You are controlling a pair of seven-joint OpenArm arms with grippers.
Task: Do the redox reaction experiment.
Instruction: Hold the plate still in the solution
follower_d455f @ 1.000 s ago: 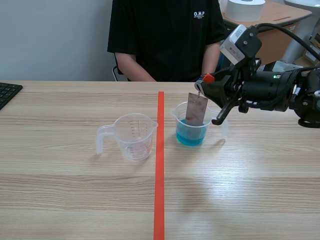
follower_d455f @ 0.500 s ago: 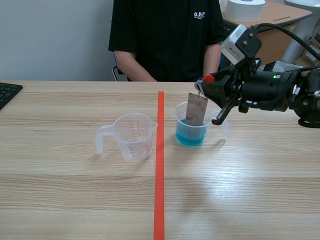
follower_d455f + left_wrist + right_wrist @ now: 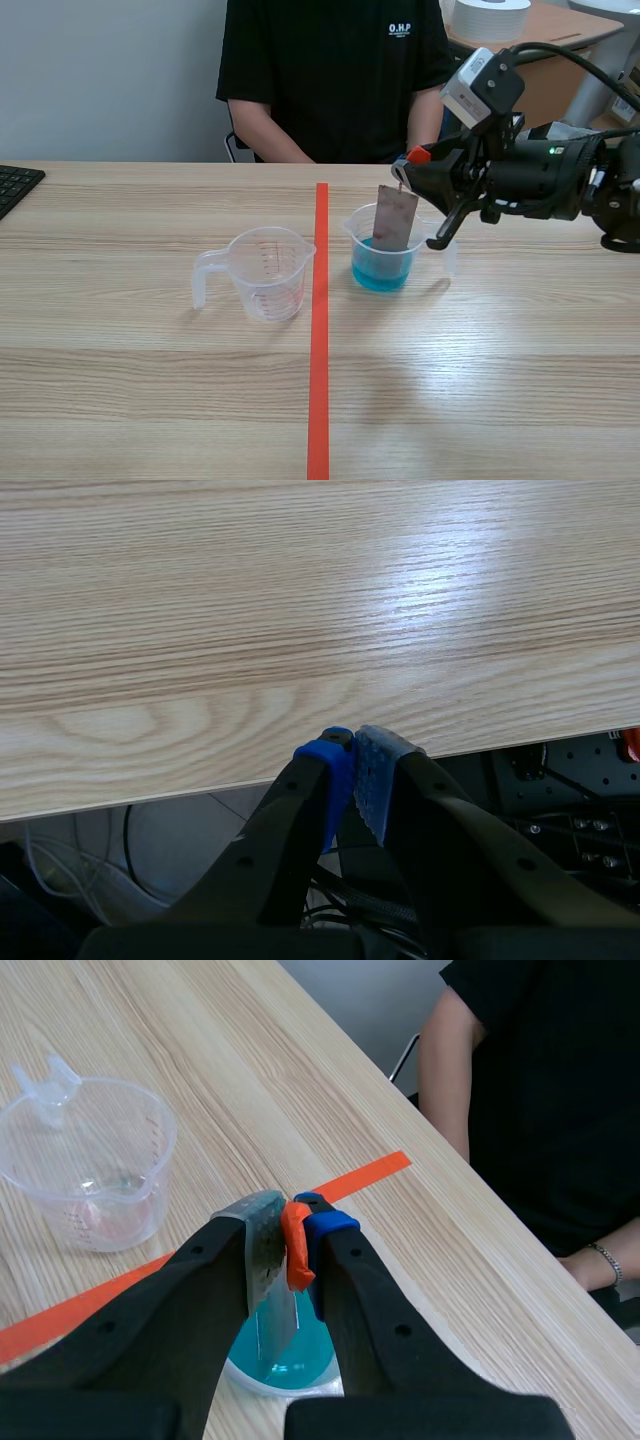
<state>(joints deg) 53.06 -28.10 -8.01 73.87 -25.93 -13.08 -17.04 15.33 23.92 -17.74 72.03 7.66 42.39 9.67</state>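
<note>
Wood table, scene view: metal plate is held in the blue-liquid cup by the right gripper. Left wrist: left gripper is clenched on nothing at the table edge. Right wrist: orange tab is pinched. The cup could be tipped if the plate is dragged against its rim.

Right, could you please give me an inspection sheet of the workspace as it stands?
Surface: wooden table, orange tape line down the middle.
Job's things: clear cup, seemingly empty; cup of blue liquid; metal strip, lower end inside that cup.
Clutter: keyboard at the table's edge.
Jaws: left jaws shut on nothing, by the table edge; right jaws shut on the strip's top.
Cables: black cable above the right arm; more under the table.
Surroundings: person seated across; paper roll behind.
</note>
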